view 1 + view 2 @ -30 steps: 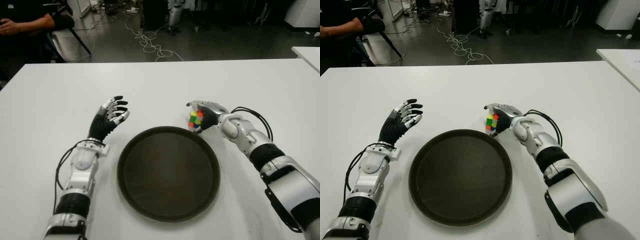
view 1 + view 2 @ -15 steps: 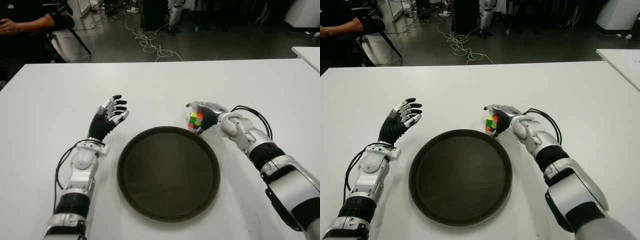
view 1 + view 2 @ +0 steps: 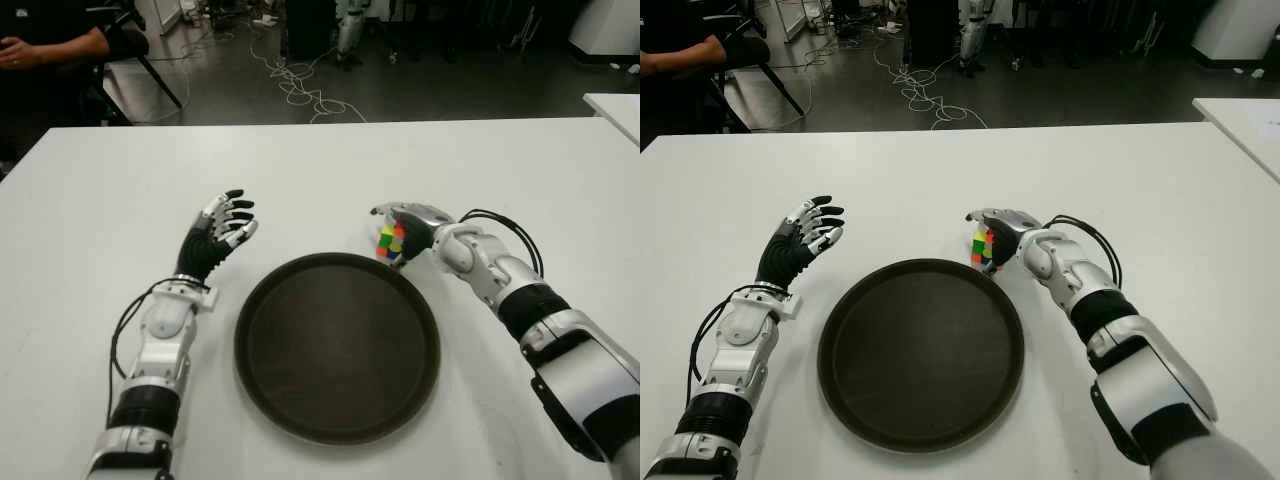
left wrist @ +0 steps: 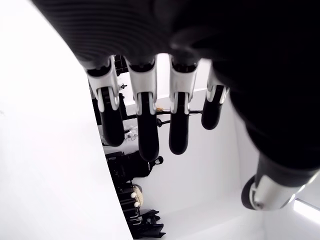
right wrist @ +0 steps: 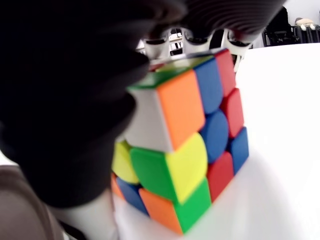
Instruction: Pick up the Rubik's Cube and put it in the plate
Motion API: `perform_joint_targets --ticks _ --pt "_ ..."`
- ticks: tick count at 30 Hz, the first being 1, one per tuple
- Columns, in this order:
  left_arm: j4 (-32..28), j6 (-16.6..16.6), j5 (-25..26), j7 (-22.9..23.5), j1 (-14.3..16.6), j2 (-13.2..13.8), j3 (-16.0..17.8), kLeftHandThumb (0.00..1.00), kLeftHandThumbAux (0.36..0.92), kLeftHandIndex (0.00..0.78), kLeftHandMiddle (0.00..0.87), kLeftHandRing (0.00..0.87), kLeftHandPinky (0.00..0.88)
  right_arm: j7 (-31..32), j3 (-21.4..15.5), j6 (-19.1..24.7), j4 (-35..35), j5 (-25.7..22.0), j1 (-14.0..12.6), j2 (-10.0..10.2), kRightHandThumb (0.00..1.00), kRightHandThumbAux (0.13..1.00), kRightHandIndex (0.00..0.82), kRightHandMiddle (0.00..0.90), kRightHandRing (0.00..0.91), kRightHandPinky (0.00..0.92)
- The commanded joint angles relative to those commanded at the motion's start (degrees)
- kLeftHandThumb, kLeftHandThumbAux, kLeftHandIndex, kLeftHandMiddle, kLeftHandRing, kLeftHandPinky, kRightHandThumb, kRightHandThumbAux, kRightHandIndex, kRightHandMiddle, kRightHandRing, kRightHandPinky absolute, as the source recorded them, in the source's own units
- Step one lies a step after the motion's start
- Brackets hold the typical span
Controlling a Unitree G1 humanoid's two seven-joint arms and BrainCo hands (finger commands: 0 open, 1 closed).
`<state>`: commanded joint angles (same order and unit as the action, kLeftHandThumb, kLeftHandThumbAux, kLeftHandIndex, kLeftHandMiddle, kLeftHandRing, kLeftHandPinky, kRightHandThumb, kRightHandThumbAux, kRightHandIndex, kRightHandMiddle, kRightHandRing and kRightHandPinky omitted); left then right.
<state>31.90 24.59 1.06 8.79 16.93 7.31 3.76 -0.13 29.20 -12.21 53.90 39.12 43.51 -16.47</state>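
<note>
A humanoid robot faces a white table (image 3: 90, 220) from above, both arms reaching forward. In the middle, close to the robot, sits a round dark plate (image 3: 337, 345) with a raised rim, and nothing lies in it. The right hand (image 3: 410, 228) is just beyond the plate's far right edge, its fingers still mostly open and starting to close around the Rubik's Cube (image 3: 390, 240), whose green, yellow, orange and red squares show between the thumb and fingers. The right wrist view shows the cube pressed close against the dark palm; its lower corner seems to be at or very near the tabletop, though the angle makes it hard to say whether it has cleared the surface. The left hand (image 3: 218, 232) is raised beside the plate's left side, fingers spread and holding nothing. A person's arm (image 3: 50, 45) shows at the far left edge, behind the table. The step in hand appears to be the grasp and lift. The next move calls for raising the cube over the rim, carrying it inward over the plate, and loosening the fingers.
</note>
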Motion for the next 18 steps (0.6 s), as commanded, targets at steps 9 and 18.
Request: perform_joint_targets --ticks 9,18 --pt "-0.82 -0.81 -0.48 -0.33 -0.17 0.20 -0.31 0.074 0.643 0.196 0.269 0.266 0.254 -6.12 -0.03 -0.93 0.58 0.19 -0.52 0.21 0.684 0.746 0.405 0.401 0.426 0.485" --pt "-1.19 -1.00 -0.65 -0.22 -0.29 0.41 -0.37 0.079 0.629 0.189 0.264 0.264 0.261 -6.80 -0.15 -0.62 1.30 -0.38 -0.47 0.59 0.703 0.737 0.410 0.402 0.448 0.547"
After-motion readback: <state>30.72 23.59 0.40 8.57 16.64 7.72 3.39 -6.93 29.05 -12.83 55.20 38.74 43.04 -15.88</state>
